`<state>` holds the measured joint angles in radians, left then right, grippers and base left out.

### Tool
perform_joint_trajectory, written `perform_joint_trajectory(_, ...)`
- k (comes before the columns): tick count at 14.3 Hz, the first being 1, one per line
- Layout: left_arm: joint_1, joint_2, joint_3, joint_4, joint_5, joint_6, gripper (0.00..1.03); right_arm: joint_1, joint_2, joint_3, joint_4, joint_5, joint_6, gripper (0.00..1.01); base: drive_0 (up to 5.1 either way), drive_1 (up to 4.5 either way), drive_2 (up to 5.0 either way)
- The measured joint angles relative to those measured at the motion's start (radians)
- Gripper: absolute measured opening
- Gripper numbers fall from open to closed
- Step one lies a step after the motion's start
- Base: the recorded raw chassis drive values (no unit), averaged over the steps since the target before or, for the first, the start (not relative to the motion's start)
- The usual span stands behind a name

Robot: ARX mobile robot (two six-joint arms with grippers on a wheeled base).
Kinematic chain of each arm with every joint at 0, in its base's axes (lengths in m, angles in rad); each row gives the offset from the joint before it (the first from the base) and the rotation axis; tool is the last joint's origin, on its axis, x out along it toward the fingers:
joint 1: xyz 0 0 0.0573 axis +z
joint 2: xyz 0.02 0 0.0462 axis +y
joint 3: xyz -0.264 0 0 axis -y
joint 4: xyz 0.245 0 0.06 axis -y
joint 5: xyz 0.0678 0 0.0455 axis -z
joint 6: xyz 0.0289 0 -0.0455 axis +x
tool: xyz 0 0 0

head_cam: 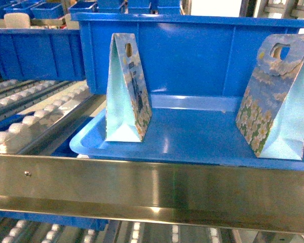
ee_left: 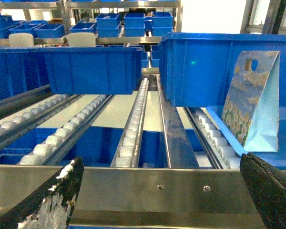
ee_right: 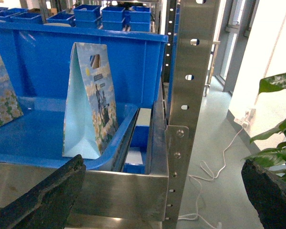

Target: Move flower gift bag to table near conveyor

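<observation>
Evidently both grippers, left [ee_left: 157, 200] and right [ee_right: 162, 198], are hanging wide open short of the conveyor [head_cam: 142, 190], approaching the bags [head_cam: 276, 101] standing upright in the tray [head_cam: 192, 136].

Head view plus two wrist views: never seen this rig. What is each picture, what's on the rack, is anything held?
It is a wheeled robot with two arms. The head view looks forward from the robot. Each wrist view looks along one arm, and the dark shapes in its bottom corners are that gripper's fingers. The left gripper and right gripper are both open and hold nothing.

In front is the conveyor, a steel rack with white roller tracks. On it sits a shallow blue tray in front of a big blue bin. Two bags stand upright on the tray: the left gift bag and the daisy-printed right gift bag. No table is in view.
</observation>
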<state>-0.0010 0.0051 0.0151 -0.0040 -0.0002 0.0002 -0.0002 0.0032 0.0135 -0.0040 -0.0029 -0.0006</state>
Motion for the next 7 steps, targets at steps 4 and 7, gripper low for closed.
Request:
perform_joint_trajectory(4, 0.000, 0.000, 0.000, 0.000, 0.000, 0.000, 0.98, 0.000, 0.000, 0.000, 0.000, 0.000, 0.000, 0.98, 0.0, 0.00, 0.0)
perform_joint_trajectory(7, 0.000, 0.000, 0.000, 0.000, 0.000, 0.000, 0.98, 0.000, 0.000, 0.000, 0.000, 0.000, 0.000, 0.98, 0.0, 0.00, 0.0)
